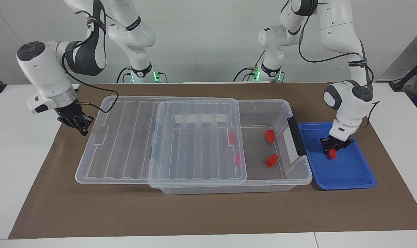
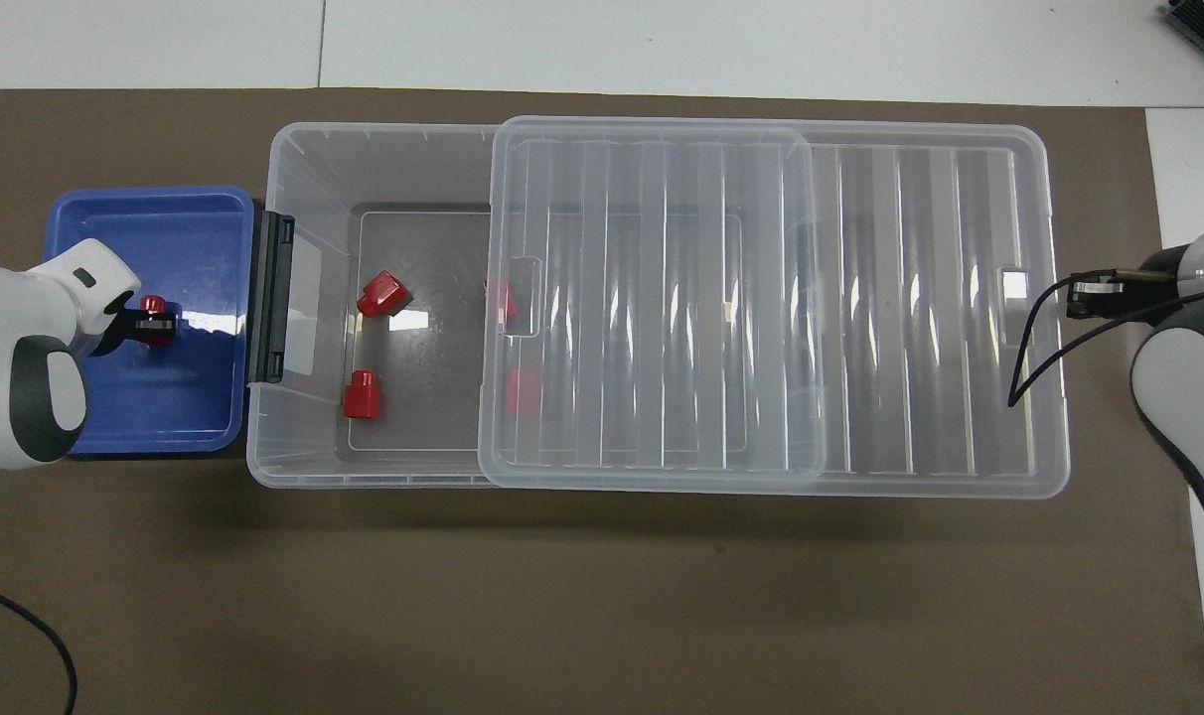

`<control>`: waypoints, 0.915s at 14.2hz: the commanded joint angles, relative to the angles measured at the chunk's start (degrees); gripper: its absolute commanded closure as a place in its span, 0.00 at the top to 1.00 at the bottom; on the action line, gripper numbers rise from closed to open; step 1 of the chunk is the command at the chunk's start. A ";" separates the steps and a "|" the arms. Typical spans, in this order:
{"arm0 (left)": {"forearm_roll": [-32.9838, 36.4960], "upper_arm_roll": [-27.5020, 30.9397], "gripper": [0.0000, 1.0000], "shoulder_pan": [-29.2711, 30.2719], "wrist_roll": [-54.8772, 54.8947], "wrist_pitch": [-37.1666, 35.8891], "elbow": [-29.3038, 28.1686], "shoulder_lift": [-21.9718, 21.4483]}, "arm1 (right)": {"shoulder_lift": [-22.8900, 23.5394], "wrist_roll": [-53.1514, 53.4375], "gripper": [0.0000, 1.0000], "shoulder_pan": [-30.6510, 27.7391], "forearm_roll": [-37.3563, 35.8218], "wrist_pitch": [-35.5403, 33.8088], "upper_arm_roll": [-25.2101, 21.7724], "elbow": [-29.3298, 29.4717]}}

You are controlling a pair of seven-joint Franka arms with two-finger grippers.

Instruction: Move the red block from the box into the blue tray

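A small red block (image 1: 331, 155) (image 2: 151, 304) hangs low inside the blue tray (image 1: 349, 174) (image 2: 195, 223), pinched by my left gripper (image 1: 332, 151) (image 2: 155, 324), which is shut on it. The clear box (image 1: 263, 179) (image 2: 304, 159) lies beside the tray, its ribbed lid (image 1: 194, 144) (image 2: 662, 298) slid toward the right arm's end. Two red blocks (image 1: 270, 135) (image 1: 271, 160) lie in the uncovered part, and two more (image 1: 231, 137) (image 1: 238, 159) show through the lid. My right gripper (image 1: 78, 124) (image 2: 1089, 295) is shut and holds nothing, just off the lid's end.
The box's black handle (image 1: 296, 136) (image 2: 270, 298) stands between the tray and the box's inside. A brown mat (image 1: 194, 213) covers the table under everything. The right arm's cable (image 2: 1034, 357) droops over the lid's end.
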 commanded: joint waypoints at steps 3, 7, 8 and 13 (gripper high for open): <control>-0.87 0.50 0.62 -0.50 0.14 1.06 -0.67 -0.27 | 0.57 -2.00 0.00 2.49 0.88 1.04 0.32 0.21; -0.87 0.41 0.92 -1.11 -0.30 -8.37 3.69 -2.72 | 0.57 -1.83 0.00 5.75 0.88 0.95 0.32 0.12; -0.87 0.32 0.94 -1.72 -0.48 -16.26 7.90 -3.60 | 0.57 -2.00 0.00 6.45 0.96 0.69 0.32 0.12; -1.13 0.67 1.00 -6.02 -1.53 -47.06 27.95 -6.42 | 0.40 -2.26 0.00 10.40 0.96 -0.10 0.50 0.03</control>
